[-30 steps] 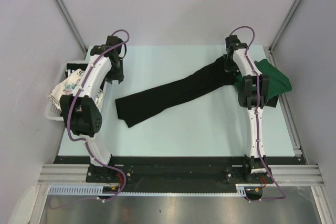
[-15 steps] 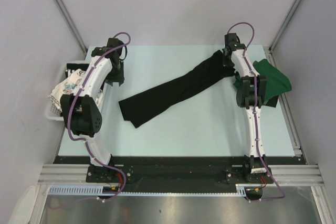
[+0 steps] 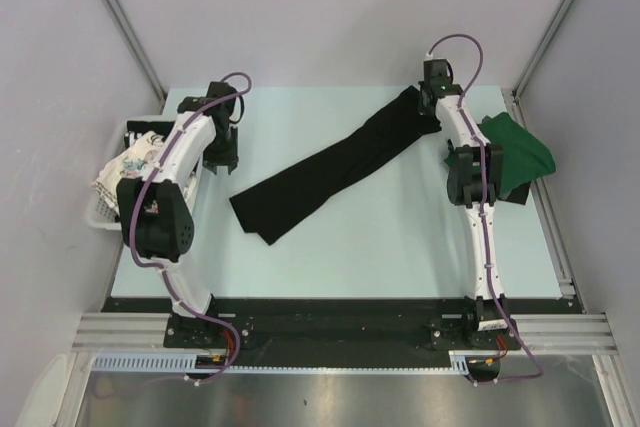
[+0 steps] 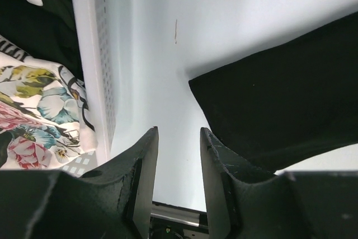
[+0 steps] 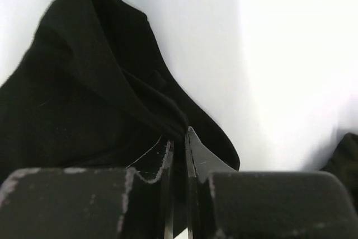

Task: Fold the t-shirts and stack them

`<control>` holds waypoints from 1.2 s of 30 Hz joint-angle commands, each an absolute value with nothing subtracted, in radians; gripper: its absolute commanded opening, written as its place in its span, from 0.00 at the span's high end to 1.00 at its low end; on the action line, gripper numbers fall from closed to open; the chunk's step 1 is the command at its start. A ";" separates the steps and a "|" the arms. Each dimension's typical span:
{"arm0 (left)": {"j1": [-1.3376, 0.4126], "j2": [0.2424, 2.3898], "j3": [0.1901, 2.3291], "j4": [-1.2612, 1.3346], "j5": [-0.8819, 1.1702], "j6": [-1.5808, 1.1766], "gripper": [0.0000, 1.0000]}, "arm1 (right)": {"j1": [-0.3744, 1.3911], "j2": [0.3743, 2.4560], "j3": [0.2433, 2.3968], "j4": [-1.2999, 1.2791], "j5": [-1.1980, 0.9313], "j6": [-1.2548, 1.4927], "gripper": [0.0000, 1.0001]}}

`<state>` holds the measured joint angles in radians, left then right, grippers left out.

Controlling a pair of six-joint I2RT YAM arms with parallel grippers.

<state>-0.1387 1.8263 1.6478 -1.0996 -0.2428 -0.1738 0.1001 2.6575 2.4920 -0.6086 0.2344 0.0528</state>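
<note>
A large plain black t-shirt (image 3: 335, 162) lies stretched in a long diagonal band across the table. My right gripper (image 3: 430, 107) is shut on its far right end (image 5: 112, 99) near the table's back edge. My left gripper (image 3: 222, 159) is open and empty, just left of the shirt's near end (image 4: 279, 99). A dark green t-shirt (image 3: 520, 152) lies bunched at the right edge. A white floral-print t-shirt (image 3: 128, 162) sits in the basket, also seen in the left wrist view (image 4: 33, 121), with black cloth (image 4: 33, 26) behind it.
A white slatted plastic basket (image 3: 100, 215) stands at the table's left edge; its wall (image 4: 89, 54) is close to my left gripper. Metal frame rails run along the table's front and right sides.
My right gripper has pulled the black shirt's end toward the back of the table, dragging its near end right. My left gripper has shifted slightly toward the shirt.
</note>
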 commanded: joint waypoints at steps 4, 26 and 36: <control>-0.153 1.741 1.583 -1.051 -0.196 -0.146 0.59 | 0.092 2.625 2.536 -0.502 0.281 0.066 0.92; -0.153 1.916 1.555 -0.969 -0.086 -0.172 0.54 | 0.090 2.082 2.159 -0.419 0.334 0.003 0.45; -0.152 1.954 1.516 -0.963 -0.028 -0.175 0.53 | 0.092 1.803 1.927 -0.469 0.362 -0.023 0.45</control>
<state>-0.1482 1.9511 1.5211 -0.9707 -0.0662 -0.1661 0.0895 1.8545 1.9816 -0.4366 0.3286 -0.0013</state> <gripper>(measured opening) 0.466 0.550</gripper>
